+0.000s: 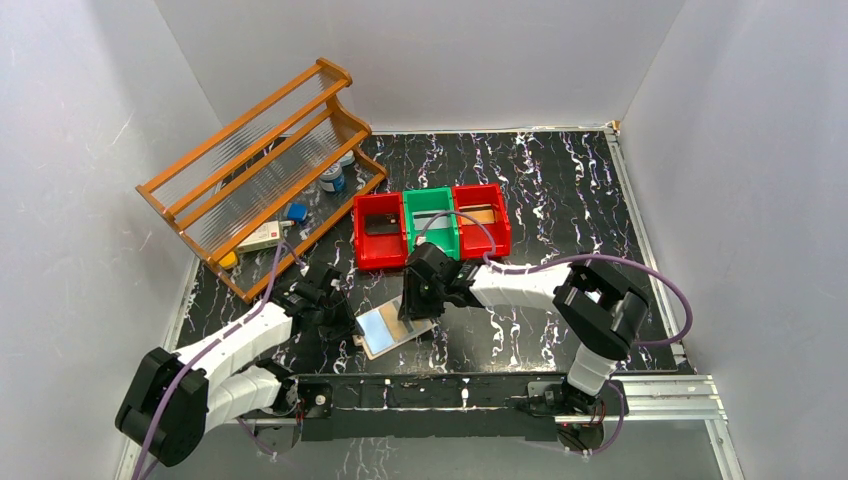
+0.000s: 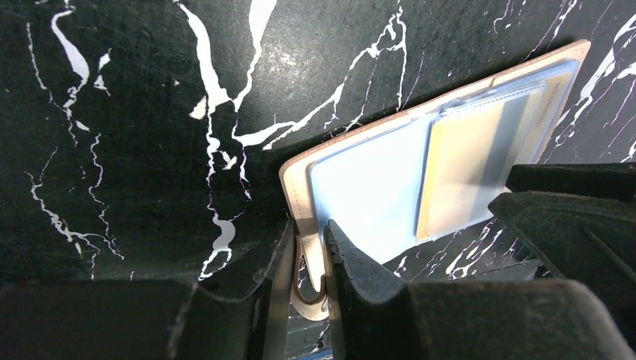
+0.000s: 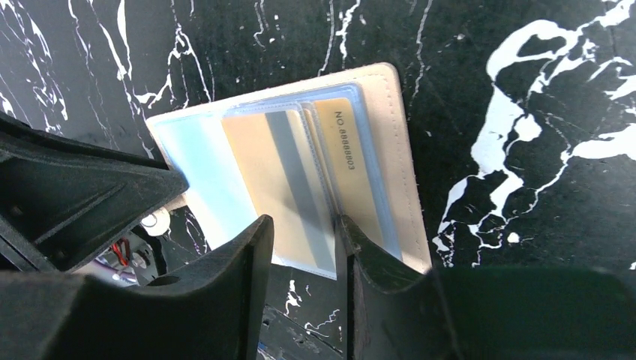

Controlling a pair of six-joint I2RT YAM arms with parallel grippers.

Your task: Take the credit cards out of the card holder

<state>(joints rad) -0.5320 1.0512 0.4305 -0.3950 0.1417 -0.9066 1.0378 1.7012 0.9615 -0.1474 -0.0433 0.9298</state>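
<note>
card holder [image 1: 385,330] lies open and flat on the black marbled table [image 1: 560,200], near the front edge, between the two grippers. left gripper [image 2: 309,232]: jaws narrow, set either side of the holder's tan left edge; cannot tell if clamped. right gripper [image 3: 304,225]: jaws partly apart, tips over the lower edge of the orange-gold card [image 3: 259,165], which sits in a pale blue sleeve. second card [image 3: 352,165] beside it, also sleeved.
</note>
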